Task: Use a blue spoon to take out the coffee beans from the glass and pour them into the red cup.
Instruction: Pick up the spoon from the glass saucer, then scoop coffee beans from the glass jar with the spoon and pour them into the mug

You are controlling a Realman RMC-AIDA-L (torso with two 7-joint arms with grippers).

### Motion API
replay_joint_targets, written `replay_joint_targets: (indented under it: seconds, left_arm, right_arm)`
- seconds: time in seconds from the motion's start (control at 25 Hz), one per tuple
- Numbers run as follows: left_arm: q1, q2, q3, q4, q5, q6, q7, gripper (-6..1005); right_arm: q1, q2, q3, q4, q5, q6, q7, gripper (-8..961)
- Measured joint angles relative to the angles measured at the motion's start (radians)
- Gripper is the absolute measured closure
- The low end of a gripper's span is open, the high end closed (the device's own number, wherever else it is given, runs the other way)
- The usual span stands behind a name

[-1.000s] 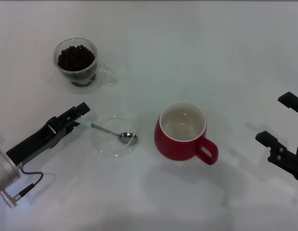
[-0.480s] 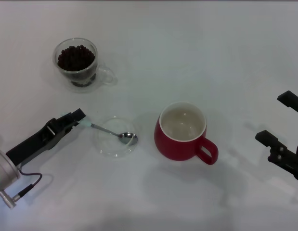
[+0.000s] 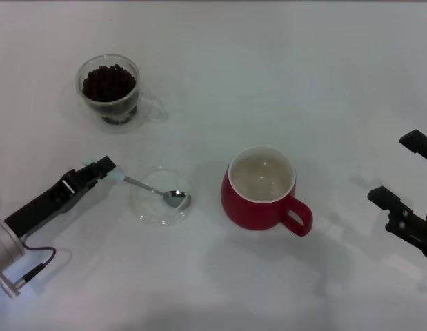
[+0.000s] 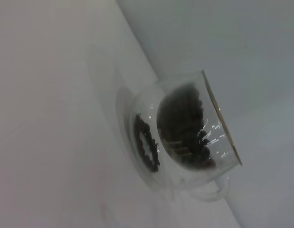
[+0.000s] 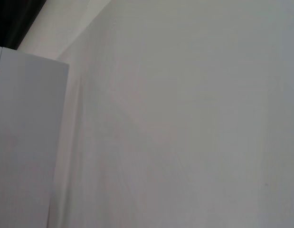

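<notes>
- Left gripper point(image 3: 103, 169) reaches in low from the robot's left, its fingers pressed together on the pale handle end of the blue spoon point(image 3: 151, 190).
- From that grip the spoon runs away to the gripper's right, the metal bowl lying inside a flat clear glass saucer point(image 3: 141, 207) on the white table point(image 3: 268, 83).
- Beyond the gripper, further from the robot and well apart from it, stands the glass point(image 3: 114, 89), upright, its side handle turned toward the robot's right.
- Coffee beans point(image 3: 109, 81) fill the glass in a dark heap; the left wrist view shows them through the clear wall point(image 4: 184, 128), with more of them mirrored near the base.
- Past the saucer, to the gripper's right, sits the red cup point(image 3: 263, 188), upright, its cream inside bare and its loop handle pointing right and toward the robot.
- Nothing lies on the bare table between the held spoon and the glass; the saucer alone sits between the gripper and the red cup.
- Right gripper point(image 3: 403, 178) hangs at the far right edge, well apart from the cup, its fingers spread and holding nothing.
</notes>
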Motion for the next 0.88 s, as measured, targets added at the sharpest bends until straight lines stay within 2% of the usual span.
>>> replay_joint_targets:
  seconds: [0.2,0.44,0.56,0.76,0.88]
  left_arm:
    - [0.008,0.004,-0.003,-0.010,-0.029,0.023,0.058,876]
    - [0.026,0.006,-0.004,-0.114,-0.095,0.162,0.106,877]
    - [0.038,0.011,-0.003,-0.184,-0.155,0.275,0.138,877]
    - [0.042,0.032,0.004,-0.277,-0.234,0.422,0.156,877]
    - [0.025,0.065,0.006,-0.301,-0.241,0.458,0.142,877]
  right_arm:
    - [0.003,0.000,0.001,0.000,0.001,0.000,-0.001,153]
    - [0.007,0.002,0.001,-0.002,0.000,0.002,-0.004,153]
    - [0.009,0.003,0.000,-0.003,-0.001,0.007,-0.005,153]
    - [0.015,0.004,0.000,-0.006,-0.001,0.011,-0.007,152]
    - [0.019,0.005,-0.001,-0.008,-0.002,0.009,-0.007,152]
